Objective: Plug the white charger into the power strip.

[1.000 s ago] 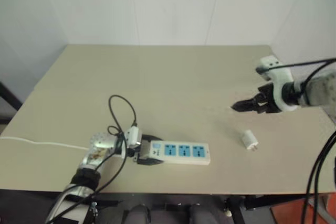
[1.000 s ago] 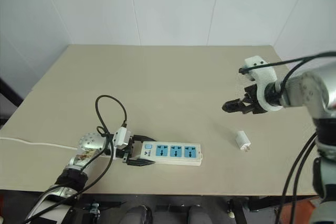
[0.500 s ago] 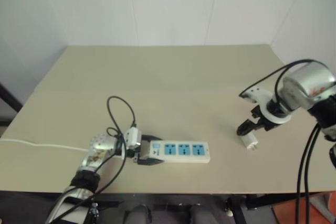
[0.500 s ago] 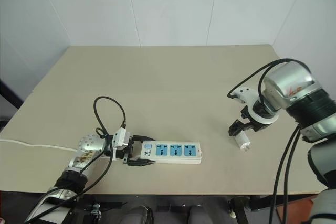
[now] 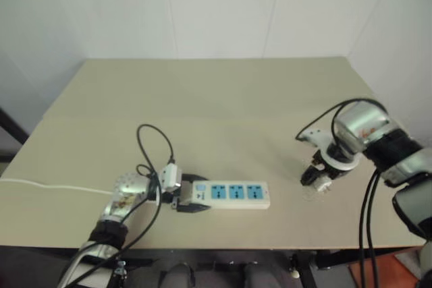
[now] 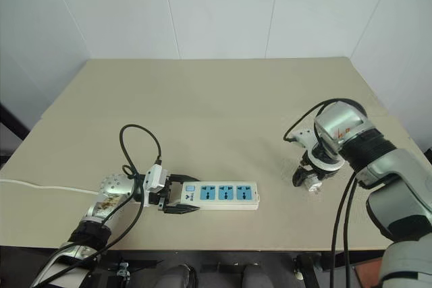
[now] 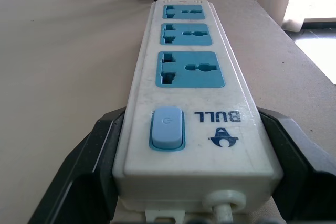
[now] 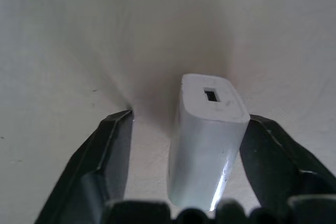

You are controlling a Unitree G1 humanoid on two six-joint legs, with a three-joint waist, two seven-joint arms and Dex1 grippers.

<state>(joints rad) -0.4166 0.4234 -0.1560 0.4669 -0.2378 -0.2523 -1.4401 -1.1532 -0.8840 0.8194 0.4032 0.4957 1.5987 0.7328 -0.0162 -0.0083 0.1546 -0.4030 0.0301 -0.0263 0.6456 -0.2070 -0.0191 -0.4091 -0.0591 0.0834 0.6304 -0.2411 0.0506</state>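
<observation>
Right wrist view: right gripper (image 8: 184,182) fingers straddle the white charger (image 8: 207,135), seemingly one touching, one apart. Left gripper (image 7: 194,177) fingers clamp the power strip (image 5: 229,195), left of the charger, on the bench (image 5: 216,112).

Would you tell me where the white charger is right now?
The white charger lies on the table at the robot's right, between the right gripper's fingers and well apart from the power strip.
</observation>
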